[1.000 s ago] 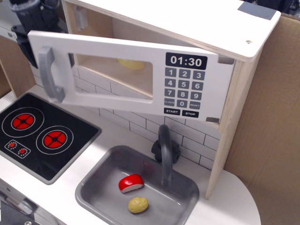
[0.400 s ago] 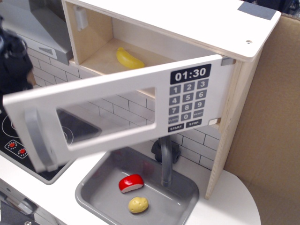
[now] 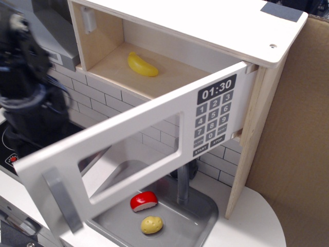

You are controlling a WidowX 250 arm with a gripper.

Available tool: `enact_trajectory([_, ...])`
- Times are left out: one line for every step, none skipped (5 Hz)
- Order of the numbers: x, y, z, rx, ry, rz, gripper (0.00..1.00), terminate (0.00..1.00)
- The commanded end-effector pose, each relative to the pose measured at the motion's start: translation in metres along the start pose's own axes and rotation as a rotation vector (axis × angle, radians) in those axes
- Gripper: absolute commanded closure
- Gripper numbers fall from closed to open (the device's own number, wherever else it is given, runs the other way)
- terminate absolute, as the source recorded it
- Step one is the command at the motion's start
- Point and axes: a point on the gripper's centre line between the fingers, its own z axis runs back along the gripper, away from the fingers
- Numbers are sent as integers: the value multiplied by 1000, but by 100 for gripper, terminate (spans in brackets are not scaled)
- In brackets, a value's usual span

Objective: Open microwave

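Note:
The microwave [image 3: 205, 25] is a white-topped box with pale plywood sides. Its white door [image 3: 154, 112] stands swung far open toward me, hinged at the right. The clear window, black clock display [image 3: 217, 88] and grey keypad face forward-right. The grey bar handle [image 3: 62, 203] is at the door's free end, low left. A yellow banana [image 3: 142, 65] lies inside the open cavity. My black arm [image 3: 31, 98] is a blur at the left, behind the door's free end and apart from the handle. Its fingers do not show clearly.
A grey sink [image 3: 200, 216] below holds a red-and-white toy food piece [image 3: 143, 201] and a potato [image 3: 151, 224]. A grey faucet [image 3: 183, 190] stands behind the door. A black stove top [image 3: 6, 146] is at the left. A cardboard wall [image 3: 298, 128] is at the right.
The door has swung from partly open to wide open, its handle end moving down and toward me. My arm has moved from the upper left down to the left middle.

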Motion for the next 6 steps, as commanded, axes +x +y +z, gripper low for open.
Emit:
enact_trajectory([9, -34, 17, -24, 13, 37, 0, 0])
enact_trajectory([19, -28, 29, -20, -20, 89, 0, 0])
enact_trajectory([33, -13, 47, -7, -73, 186, 0, 0])
enact_trajectory([47, -9, 68, -9, -65, 236, 0, 0])
enact_trajectory([47, -9, 68, -9, -65, 236, 0, 0])
enact_trajectory([47, -9, 68, -9, -65, 236, 0, 100])
